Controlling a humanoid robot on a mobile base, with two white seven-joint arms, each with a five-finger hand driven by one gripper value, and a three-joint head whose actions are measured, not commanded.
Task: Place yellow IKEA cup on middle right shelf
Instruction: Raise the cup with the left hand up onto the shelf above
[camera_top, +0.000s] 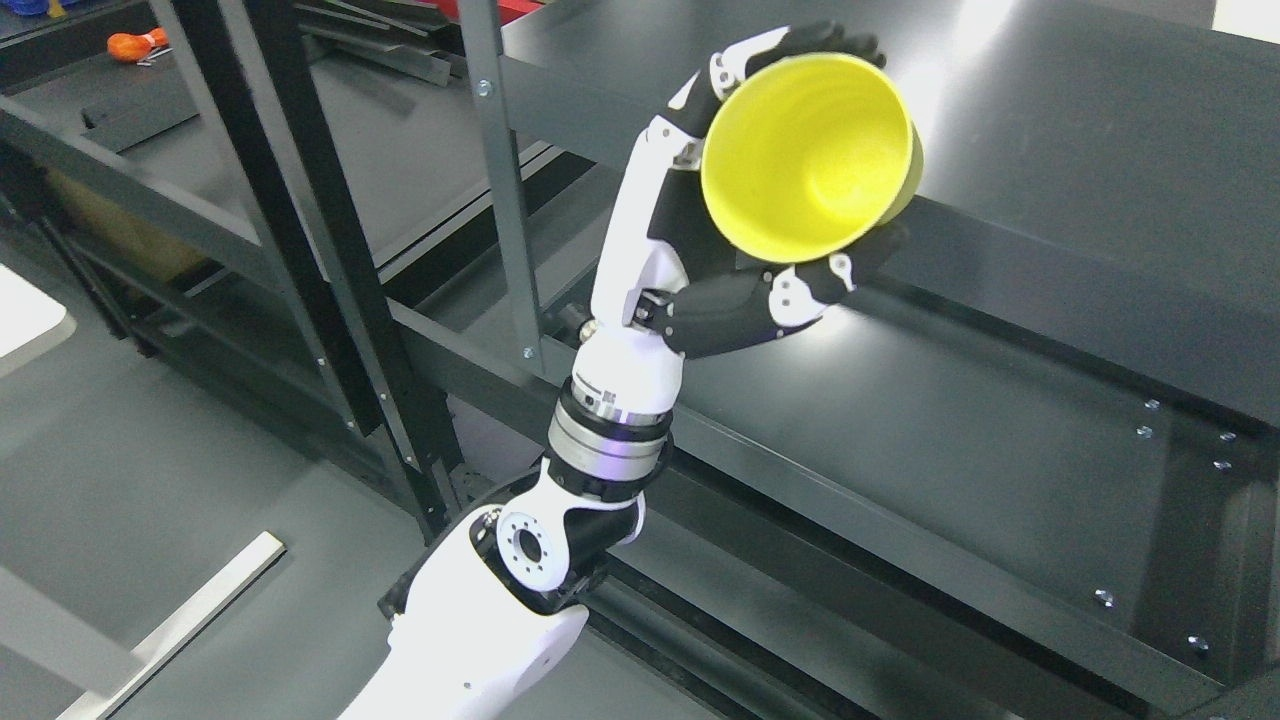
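left hand (790, 180) clamped round the yellow cup (810, 160), thumb beneath and fingers (830, 42) over its top | cup tipped, mouth facing me, carried at the upper shelf (1050, 150) edge above the middle shelf (950, 420) | progress: cup in hand, not yet set down | arm raised, forearm near upright
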